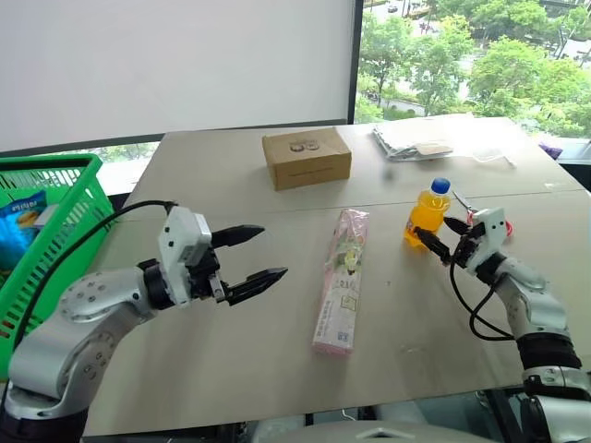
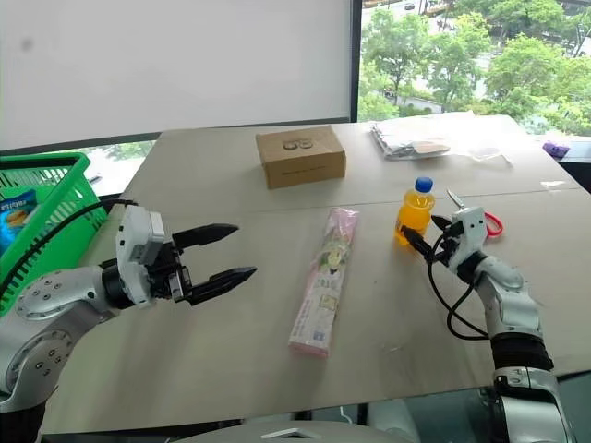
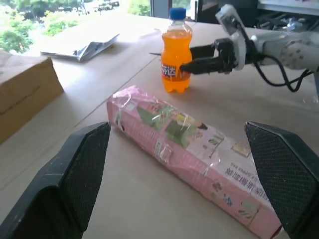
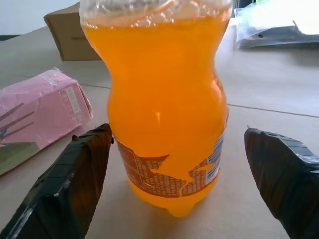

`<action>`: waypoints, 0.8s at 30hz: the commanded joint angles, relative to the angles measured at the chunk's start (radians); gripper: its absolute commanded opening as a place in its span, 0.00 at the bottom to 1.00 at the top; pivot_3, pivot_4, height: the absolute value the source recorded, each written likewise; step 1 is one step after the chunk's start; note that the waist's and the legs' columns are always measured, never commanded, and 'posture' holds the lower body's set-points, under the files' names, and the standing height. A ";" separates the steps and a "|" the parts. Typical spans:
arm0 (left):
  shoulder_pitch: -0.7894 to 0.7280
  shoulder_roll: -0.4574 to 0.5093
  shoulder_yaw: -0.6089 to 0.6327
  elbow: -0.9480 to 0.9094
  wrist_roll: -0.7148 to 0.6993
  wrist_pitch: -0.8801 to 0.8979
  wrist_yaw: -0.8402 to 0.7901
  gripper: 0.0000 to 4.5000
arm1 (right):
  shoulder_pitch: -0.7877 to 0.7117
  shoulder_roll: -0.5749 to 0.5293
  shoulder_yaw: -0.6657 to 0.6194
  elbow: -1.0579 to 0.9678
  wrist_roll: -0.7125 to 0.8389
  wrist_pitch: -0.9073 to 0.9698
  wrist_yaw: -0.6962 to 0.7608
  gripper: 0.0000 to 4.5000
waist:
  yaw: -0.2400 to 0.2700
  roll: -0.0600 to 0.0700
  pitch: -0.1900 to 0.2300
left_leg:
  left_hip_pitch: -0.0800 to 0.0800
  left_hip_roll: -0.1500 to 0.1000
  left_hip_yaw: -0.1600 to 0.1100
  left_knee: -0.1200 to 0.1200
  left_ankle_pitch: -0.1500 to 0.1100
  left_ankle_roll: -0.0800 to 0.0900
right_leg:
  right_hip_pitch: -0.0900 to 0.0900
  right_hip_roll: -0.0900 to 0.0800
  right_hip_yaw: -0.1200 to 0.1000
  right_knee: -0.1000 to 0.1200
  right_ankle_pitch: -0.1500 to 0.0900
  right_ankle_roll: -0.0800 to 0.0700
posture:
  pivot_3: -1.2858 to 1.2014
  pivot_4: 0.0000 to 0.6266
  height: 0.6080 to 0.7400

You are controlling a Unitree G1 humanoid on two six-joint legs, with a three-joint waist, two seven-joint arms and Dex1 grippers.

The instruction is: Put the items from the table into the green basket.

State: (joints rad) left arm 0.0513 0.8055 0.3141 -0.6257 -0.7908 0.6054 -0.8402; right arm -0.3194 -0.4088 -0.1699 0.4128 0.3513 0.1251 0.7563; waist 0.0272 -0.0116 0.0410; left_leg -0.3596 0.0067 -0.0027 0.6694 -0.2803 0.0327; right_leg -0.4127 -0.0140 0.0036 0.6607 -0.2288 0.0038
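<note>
A small bottle of orange drink with a blue cap (image 1: pixel 428 214) stands upright on the table (image 1: pixel 231 175), right of centre. My right gripper (image 1: pixel 431 227) is open, with one finger on each side of the bottle's lower half (image 4: pixel 167 109) and a gap on both sides. A long pink snack packet (image 1: pixel 341 280) lies flat in the middle of the table. My left gripper (image 1: pixel 274 251) hangs open and empty above the table, left of the packet and pointing toward it (image 3: pixel 194 149). The green basket (image 1: pixel 69 208) stands off the table's left edge.
A brown cardboard box (image 1: pixel 307 157) sits at the back centre, beyond the seam. Clear plastic bags (image 1: pixel 416 140) lie at the back right. A blue packet (image 1: pixel 18 217) lies inside the basket. A small red item (image 2: pixel 494 224) lies just behind my right wrist.
</note>
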 commanded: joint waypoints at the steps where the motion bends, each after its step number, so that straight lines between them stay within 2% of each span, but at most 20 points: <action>1: -0.001 0.024 0.022 -0.038 -0.016 0.010 0.005 0.99 | -0.056 0.006 0.010 0.031 -0.020 -0.041 0.002 1.00 | 0.000 0.000 0.000 | 0.000 0.000 0.000 0.000 0.000 0.000 | 0.000 0.000 0.000 0.000 0.000 0.000 | 0.58 0.00 0.88; 8: -0.003 0.029 0.003 -0.036 -0.001 0.010 0.000 0.99 | -0.158 0.055 0.005 0.201 -0.057 -0.089 -0.049 1.00 | 0.006 0.000 0.000 | 0.000 0.000 0.000 0.000 0.000 0.000 | 0.000 0.001 0.001 0.000 0.000 0.000 | 0.58 0.00 0.88; 12: -0.034 -0.014 0.024 -0.030 -0.048 -0.003 0.022 0.99 | -0.207 0.075 0.000 0.290 -0.075 -0.135 -0.076 1.00 | 0.014 0.001 0.001 | 0.000 0.000 0.000 0.000 0.000 0.000 | 0.000 0.001 0.001 0.000 0.000 0.000 | 0.58 0.00 0.88; 16: -0.019 -0.014 0.054 -0.046 -0.118 0.011 -0.003 0.99 | -0.214 0.089 0.007 0.319 -0.085 -0.161 -0.085 1.00 | 0.014 0.001 0.000 | 0.000 0.000 0.000 0.000 0.000 0.000 | 0.000 0.000 0.001 0.000 0.001 -0.002 | 0.58 0.00 0.88; 20: -0.020 0.010 0.052 -0.036 -0.122 0.014 -0.015 1.00 | -0.200 0.092 0.012 0.309 -0.092 -0.176 -0.080 0.73 | 0.014 0.001 0.001 | 0.000 0.000 0.000 0.000 0.000 0.000 | 0.000 0.000 0.001 0.000 0.001 -0.002 | 0.58 0.00 0.88; 21: -0.024 0.016 0.048 -0.028 -0.116 0.013 -0.019 1.00 | -0.195 0.092 0.011 0.302 -0.093 -0.177 -0.080 0.70 | 0.014 0.001 0.001 | 0.000 0.000 0.000 0.000 0.000 0.000 | 0.000 0.000 0.001 0.000 0.001 -0.001 | 0.58 0.00 0.88; 24: -0.038 0.027 0.027 -0.012 -0.107 0.005 -0.040 1.00 | -0.179 0.088 0.013 0.284 -0.102 -0.188 -0.083 0.70 | 0.013 0.001 0.001 | 0.000 0.000 0.000 0.000 0.000 0.000 | 0.000 0.001 0.001 0.000 0.000 -0.001 | 0.57 0.00 0.88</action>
State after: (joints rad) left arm 0.0340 0.8206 0.3423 -0.6408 -0.9016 0.6256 -0.8682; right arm -0.4978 -0.3134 -0.1537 0.7389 0.2501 -0.0426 0.6704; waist 0.0402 -0.0106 0.0416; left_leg -0.3595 0.0066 -0.0025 0.6693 -0.2802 0.0326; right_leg -0.4129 -0.0132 0.0043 0.6608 -0.2284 0.0030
